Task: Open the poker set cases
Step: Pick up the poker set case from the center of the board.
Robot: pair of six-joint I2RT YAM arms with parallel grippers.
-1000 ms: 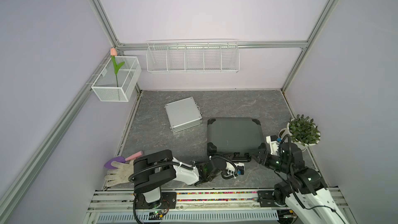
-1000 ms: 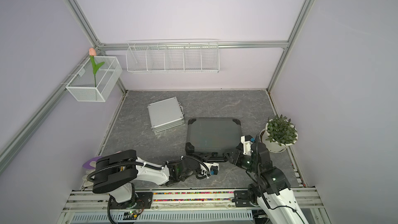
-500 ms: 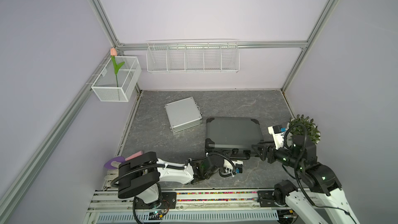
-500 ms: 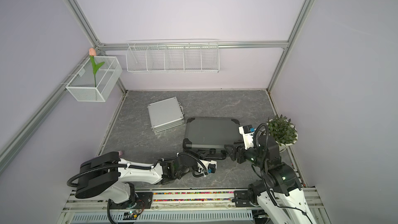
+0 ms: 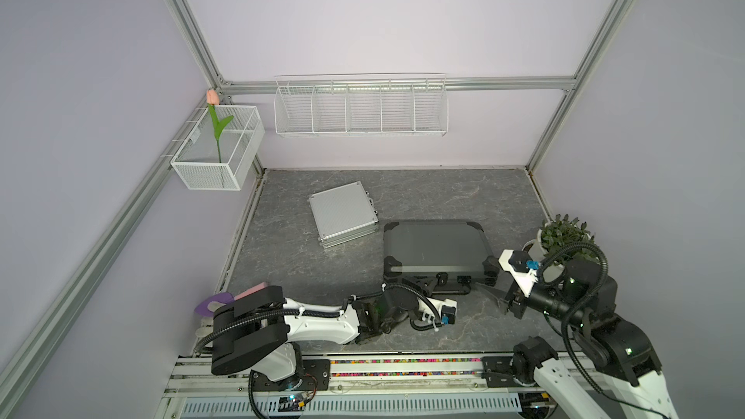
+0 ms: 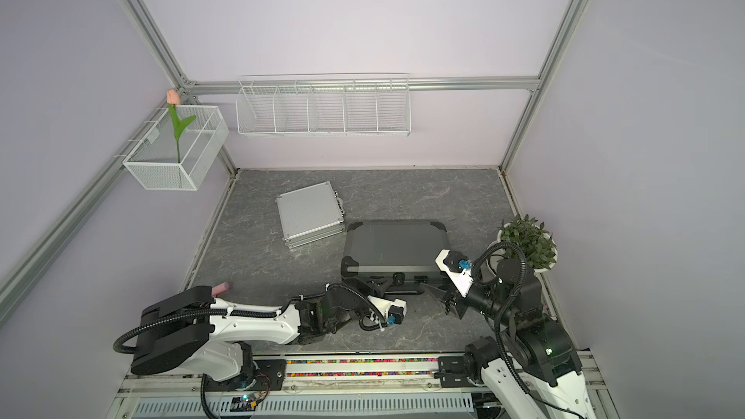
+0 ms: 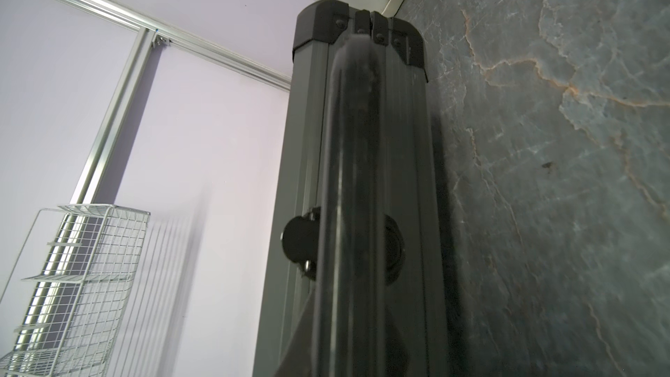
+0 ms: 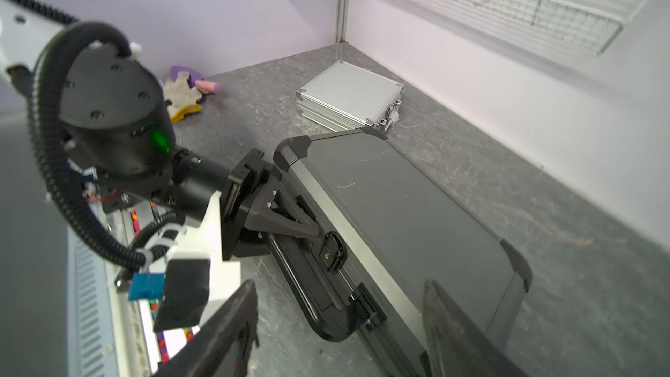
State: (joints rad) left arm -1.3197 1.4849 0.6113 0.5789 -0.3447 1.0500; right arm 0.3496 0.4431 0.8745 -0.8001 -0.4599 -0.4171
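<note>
Dark case (image 5: 435,245) lies flat mid-counter (image 5: 443,191), just right of silver case (image 5: 342,213); both shut. L jaws pressed together at its front latch (image 8: 331,250). R jaws spread, near front-right corner.

2 cases: silver case (image 5: 342,213), grey case (image 5: 435,245); 2 baskets: long basket (image 5: 361,114), small basket (image 5: 209,175); 1 tulip (image 5: 212,97); 1 plant (image 5: 562,231); 1 glove (image 8: 181,97).

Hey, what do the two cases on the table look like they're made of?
Small silver case: likely aluminium, dimpled matte lid, shiny ribbed edges. Large dark grey case: smooth matte panel, metal or plastic unclear; black corner guards look plastic.
</note>
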